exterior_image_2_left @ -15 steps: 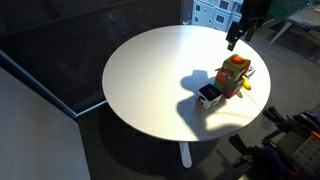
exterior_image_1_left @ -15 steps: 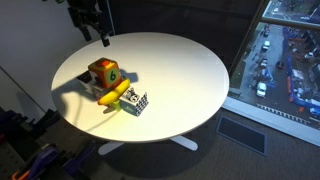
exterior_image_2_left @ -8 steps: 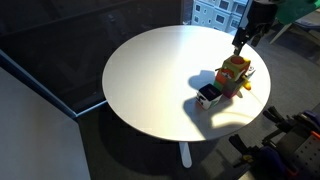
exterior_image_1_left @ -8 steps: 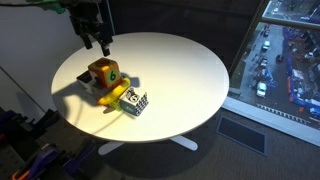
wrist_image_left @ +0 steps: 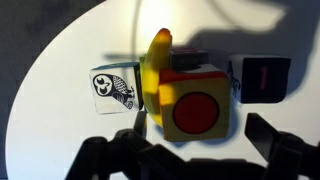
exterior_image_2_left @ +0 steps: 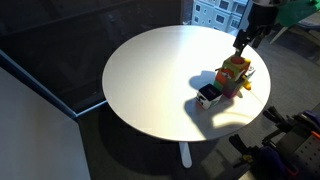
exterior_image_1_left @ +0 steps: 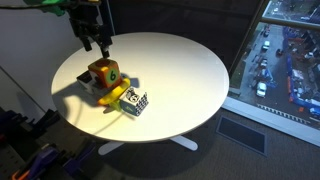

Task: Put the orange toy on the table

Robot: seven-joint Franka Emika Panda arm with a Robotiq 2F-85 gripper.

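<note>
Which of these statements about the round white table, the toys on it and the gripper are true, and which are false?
1. The yellow banana-shaped toy lies right beside the small orange cube-like block. True.
2. The Robotiq gripper is shut on the orange block. False: it hangs above the block, open and empty.
3. The black-and-white patterned cube stands on the floor. False: it stands on the large round white table, next to the banana toy.
4. All three toys sit near the table's edge, not at its centre. True.
</note>
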